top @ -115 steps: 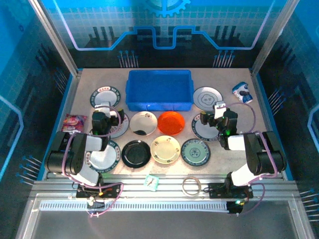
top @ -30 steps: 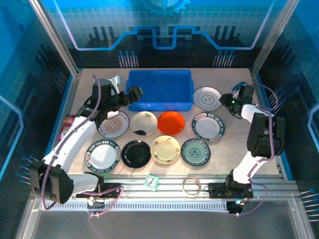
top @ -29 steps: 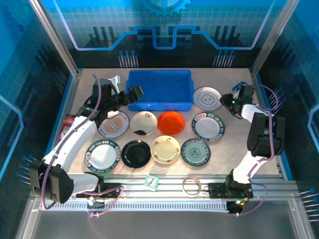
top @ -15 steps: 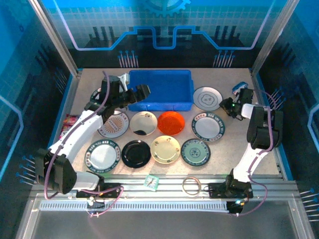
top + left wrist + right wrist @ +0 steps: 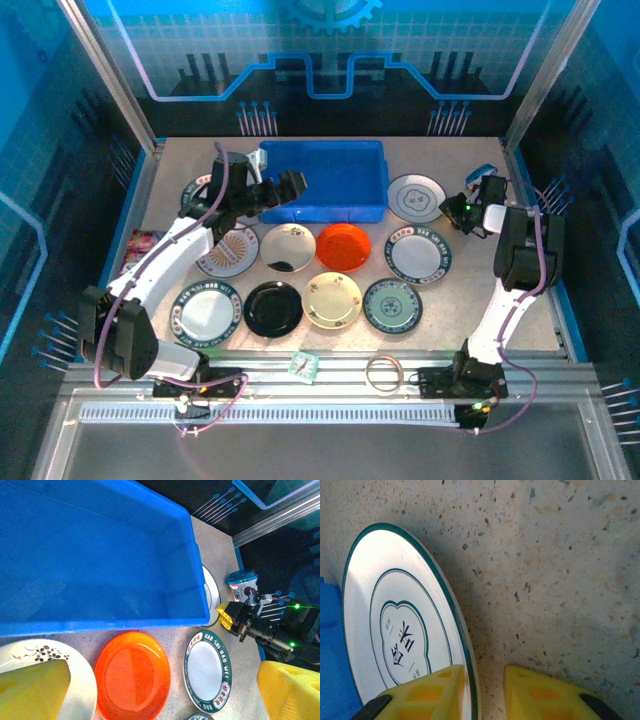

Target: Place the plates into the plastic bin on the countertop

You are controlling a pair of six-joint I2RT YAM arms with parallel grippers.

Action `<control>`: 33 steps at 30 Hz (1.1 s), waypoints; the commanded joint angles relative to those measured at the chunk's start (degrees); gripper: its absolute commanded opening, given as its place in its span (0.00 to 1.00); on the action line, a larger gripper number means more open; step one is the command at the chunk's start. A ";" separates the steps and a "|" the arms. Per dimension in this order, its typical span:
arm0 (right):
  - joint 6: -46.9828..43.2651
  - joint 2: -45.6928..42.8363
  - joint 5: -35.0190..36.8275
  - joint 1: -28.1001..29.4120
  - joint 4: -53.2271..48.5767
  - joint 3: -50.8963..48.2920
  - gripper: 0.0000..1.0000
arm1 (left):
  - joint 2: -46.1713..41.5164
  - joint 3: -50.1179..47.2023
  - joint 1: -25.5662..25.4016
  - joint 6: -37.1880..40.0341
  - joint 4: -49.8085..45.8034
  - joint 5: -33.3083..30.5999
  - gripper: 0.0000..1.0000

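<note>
Rim of the white plate (image 5: 395,625), near the countertop's (image 5: 470,300) far right corner, sits between the right gripper's (image 5: 484,682) part-open fingers, unpinched; the bin (image 5: 330,212) lies just left of it. Left gripper (image 5: 288,187) hangs spread, empty, over the bin's near wall. 10 plates (image 5: 343,245) lie outside 1 empty bin

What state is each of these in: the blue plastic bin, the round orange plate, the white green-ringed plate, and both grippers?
Rectangular blue plastic bin: empty.
Round orange plate: flat on the speckled countertop, outside the bin.
White green-ringed plate: on the countertop, outside the bin.
Left gripper: open, empty.
Right gripper: open, straddling the green-ringed plate's rim.
</note>
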 commanded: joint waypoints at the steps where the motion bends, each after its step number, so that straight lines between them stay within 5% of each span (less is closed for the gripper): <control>1: 1.31 3.10 -1.69 0.51 1.16 0.89 0.28 | 0.79 1.64 -0.65 -0.80 1.71 1.47 0.98; 22: 2.43 5.68 -2.35 1.60 0.49 2.39 0.19 | 2.28 0.98 -1.27 -1.60 3.26 0.88 0.98; 27: 2.43 5.07 -1.80 1.56 0.82 1.90 0.00 | 2.36 0.32 -1.27 -1.89 3.50 0.95 0.98; 33: 2.16 1.74 0.26 1.50 -0.20 0.89 0.00 | 2.20 0.24 -1.44 -1.45 3.14 0.74 0.98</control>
